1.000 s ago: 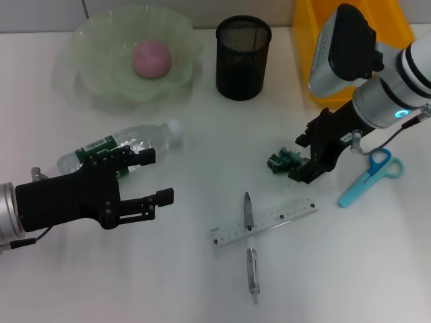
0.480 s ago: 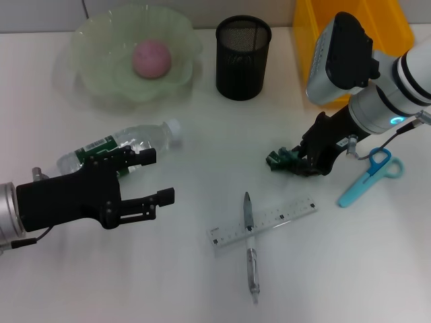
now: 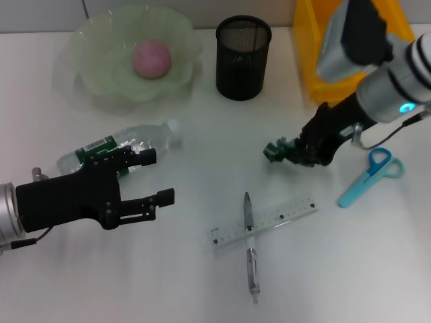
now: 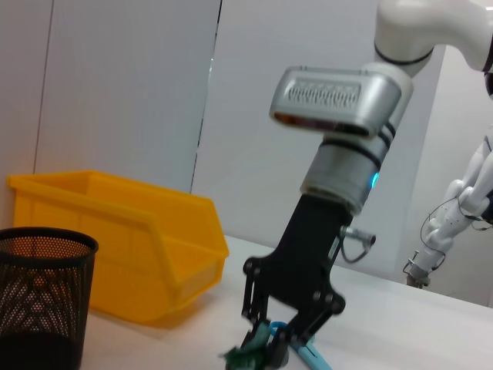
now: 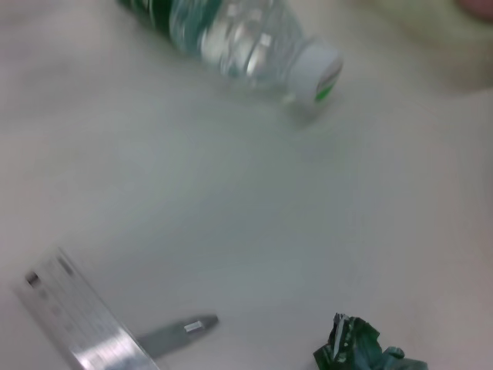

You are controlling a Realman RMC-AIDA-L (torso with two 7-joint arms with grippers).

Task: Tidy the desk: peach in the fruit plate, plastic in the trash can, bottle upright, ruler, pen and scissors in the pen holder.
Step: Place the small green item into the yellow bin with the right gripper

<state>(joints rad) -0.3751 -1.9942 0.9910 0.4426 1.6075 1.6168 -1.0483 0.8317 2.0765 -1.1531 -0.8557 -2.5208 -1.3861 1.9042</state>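
**Right gripper holds the crumpled green plastic above the white desk**

On your far left, the left gripper hangs with its black fingers spread wide and nothing between them. It sits just over the label end of the clear plastic water bottle with the dark green label and white cap, which lies on its side on the plain white flat desk. Behind the bottle stands the wide translucent pale green fruit plate with the scalloped rim, and the round matte pink peach rests in its middle.

Move to the centre and you see the black metal mesh pen holder standing upright at the back, with none of the tools showing in it. Nearer you, the slim silver-grey pen lies crossed with the short clear plastic ruler with black markings; the two touch where they cross.

To the right of that, the right gripper has its fingers pinched narrow on the crumpled piece of dark green plastic; you can see the same grip in the left wrist view. Just beside it on the right, the small scissors with light blue loop handles lie flat. The bright yellow rectangular trash can stands at the back right, behind the right arm.
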